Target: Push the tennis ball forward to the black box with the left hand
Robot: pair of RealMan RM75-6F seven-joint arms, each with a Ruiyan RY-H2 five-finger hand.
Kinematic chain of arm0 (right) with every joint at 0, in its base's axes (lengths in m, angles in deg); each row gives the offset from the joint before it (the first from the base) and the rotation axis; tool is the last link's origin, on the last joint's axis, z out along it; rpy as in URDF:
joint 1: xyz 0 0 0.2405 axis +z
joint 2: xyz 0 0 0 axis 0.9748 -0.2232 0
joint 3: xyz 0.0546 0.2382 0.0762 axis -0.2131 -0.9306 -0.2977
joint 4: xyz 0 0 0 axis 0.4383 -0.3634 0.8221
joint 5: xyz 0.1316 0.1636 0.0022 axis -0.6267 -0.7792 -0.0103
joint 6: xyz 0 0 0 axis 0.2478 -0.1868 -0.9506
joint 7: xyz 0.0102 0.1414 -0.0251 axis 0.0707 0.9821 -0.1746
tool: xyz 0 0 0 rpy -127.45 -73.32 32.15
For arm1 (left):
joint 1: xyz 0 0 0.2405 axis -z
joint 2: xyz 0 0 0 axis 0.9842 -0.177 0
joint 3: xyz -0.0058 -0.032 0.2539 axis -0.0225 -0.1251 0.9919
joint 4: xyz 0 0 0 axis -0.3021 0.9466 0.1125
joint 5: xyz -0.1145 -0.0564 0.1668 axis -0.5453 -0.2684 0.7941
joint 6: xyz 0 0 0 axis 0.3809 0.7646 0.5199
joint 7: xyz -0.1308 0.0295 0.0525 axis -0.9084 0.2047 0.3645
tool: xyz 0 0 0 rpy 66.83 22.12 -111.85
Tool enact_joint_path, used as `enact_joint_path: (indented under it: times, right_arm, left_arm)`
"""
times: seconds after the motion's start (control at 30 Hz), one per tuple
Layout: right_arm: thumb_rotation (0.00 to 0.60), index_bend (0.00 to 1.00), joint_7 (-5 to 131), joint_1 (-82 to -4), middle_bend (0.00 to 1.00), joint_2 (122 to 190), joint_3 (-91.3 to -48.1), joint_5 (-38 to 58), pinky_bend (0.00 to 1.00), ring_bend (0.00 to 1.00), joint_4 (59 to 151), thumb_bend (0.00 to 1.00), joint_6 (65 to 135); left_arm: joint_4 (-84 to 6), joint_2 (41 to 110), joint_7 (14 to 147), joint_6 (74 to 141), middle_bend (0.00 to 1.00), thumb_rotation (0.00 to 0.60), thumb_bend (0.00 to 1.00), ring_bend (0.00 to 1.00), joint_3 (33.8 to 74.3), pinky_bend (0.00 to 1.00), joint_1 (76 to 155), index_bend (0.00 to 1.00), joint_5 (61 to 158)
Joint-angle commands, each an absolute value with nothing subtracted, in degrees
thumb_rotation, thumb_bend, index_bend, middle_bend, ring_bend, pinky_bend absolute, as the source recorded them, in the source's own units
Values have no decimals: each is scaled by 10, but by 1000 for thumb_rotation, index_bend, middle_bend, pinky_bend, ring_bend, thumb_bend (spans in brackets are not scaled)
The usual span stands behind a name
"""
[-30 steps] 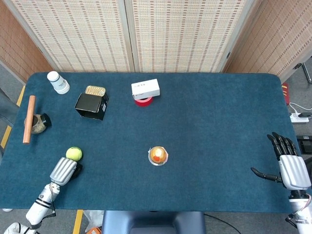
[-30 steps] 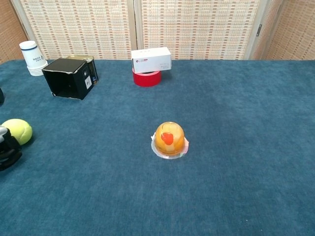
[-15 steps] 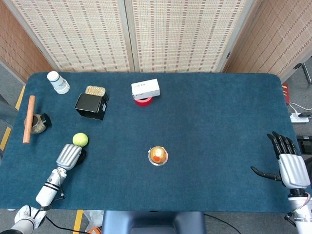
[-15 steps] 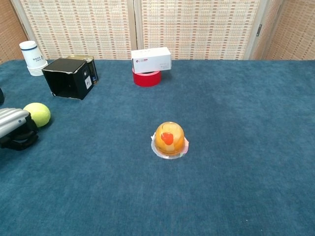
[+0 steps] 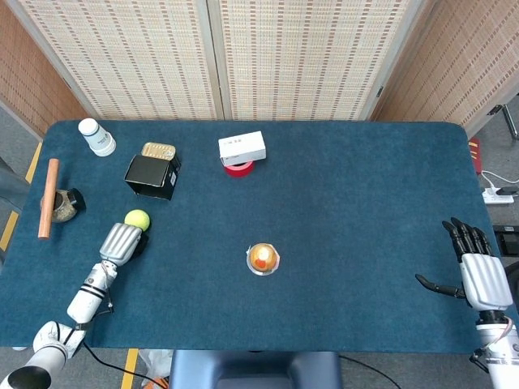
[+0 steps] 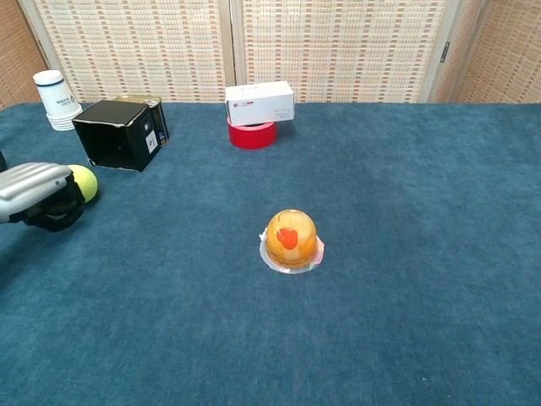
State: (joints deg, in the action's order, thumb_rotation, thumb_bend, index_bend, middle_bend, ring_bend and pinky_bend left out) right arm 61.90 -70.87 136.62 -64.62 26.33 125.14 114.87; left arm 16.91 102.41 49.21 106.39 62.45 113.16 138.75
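Observation:
The yellow-green tennis ball (image 5: 137, 218) (image 6: 84, 182) lies on the blue table a short way in front of the black box (image 5: 152, 177) (image 6: 119, 134), whose open side faces the ball. My left hand (image 5: 122, 242) (image 6: 40, 195) sits right behind the ball with its fingers curled in, its knuckles against the ball. My right hand (image 5: 478, 275) hovers near the table's right front corner, fingers spread and holding nothing; only the head view shows it.
A gold tin (image 5: 158, 151) stands behind the box and a stack of white paper cups to its left. A wooden rod (image 5: 48, 198) and a dark lump (image 5: 66, 204) lie at the left edge. A white box on red tape (image 5: 241, 151) and an orange dome (image 5: 263, 258) occupy the middle.
My left hand has slid forward with the tennis ball ahead of it, and the ball is now much closer to the black box. The right hand has stayed put.

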Motion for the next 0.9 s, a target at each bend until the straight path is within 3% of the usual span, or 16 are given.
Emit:
enact_joint_path:
  times: [0.03, 0.5, 0.57, 0.6, 0.63, 0.67, 0.73, 0.77, 0.8, 0.9]
  right_arm:
    - [508, 26, 617, -707, 0, 1367, -647, 261, 0, 0, 1251, 0, 1146]
    - [506, 26, 612, -705, 0, 1368, -642, 266, 0, 0, 1253, 0, 1142]
    - [508, 27, 612, -704, 0, 1368, -641, 266, 0, 0, 1253, 0, 1140]
    - [509, 27, 612, -704, 0, 1368, -641, 266, 0, 0, 1254, 0, 1140]
    - [508, 27, 611, -704, 0, 1368, -642, 266, 0, 0, 1253, 0, 1140]
    - [508, 28, 610, -704, 0, 1369, -642, 265, 0, 0, 1253, 0, 1140]
    - [507, 29, 607, -703, 0, 1370, -642, 265, 0, 0, 1253, 0, 1141]
    - [507, 30, 606, -703, 0, 1371, -642, 264, 0, 0, 1253, 0, 1141]
    - [508, 30, 605, -703, 0, 1372, -642, 264, 0, 0, 1253, 0, 1140]
    - [507, 31, 604, -701, 0, 1372, -641, 264, 0, 0, 1254, 0, 1136]
  left_arm:
    - [180, 1028, 488, 1051, 1000, 600, 735, 1000, 620, 1000, 1144, 1000, 1382]
    - [226, 1029, 419, 982, 1000, 600, 721, 994, 630, 994, 1185, 1000, 1384]
    - [226, 1021, 400, 973, 985, 556, 641, 900, 650, 891, 1187, 1000, 1401]
    - [224, 1016, 387, 969, 909, 496, 568, 774, 661, 751, 1188, 975, 1411]
    - [223, 1009, 373, 960, 708, 411, 481, 535, 677, 514, 1190, 854, 1425]
    - [223, 1005, 366, 955, 537, 367, 438, 371, 687, 356, 1192, 735, 1434]
    - [235, 1007, 374, 975, 77, 261, 334, 19, 687, 27, 1192, 249, 1436]
    - [240, 1011, 381, 990, 6, 219, 301, 0, 682, 0, 1191, 104, 1431]
    - [246, 1015, 389, 1004, 0, 192, 287, 0, 676, 0, 1190, 50, 1426]
    - [259, 1021, 410, 1029, 0, 119, 262, 0, 663, 0, 1192, 0, 1415]
